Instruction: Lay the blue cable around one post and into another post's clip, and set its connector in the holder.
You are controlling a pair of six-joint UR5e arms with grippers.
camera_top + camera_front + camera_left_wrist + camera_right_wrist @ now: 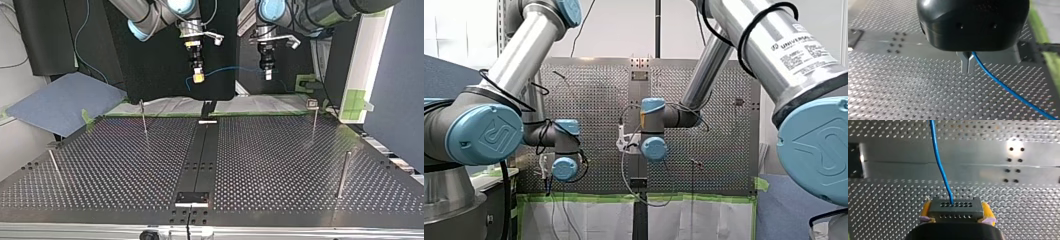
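Top view: my right gripper (198,77) and my left gripper (268,74) hang above the table (280,165), blue cable (230,70) slung between. Left wrist: metal fingers (964,63) pinch the cable, seemingly closed. Right wrist: yellow pads (987,210) clamp its connector (955,208).

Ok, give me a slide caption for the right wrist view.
My right gripper clamps the black connector, its blue cable running ahead over the perforated table.
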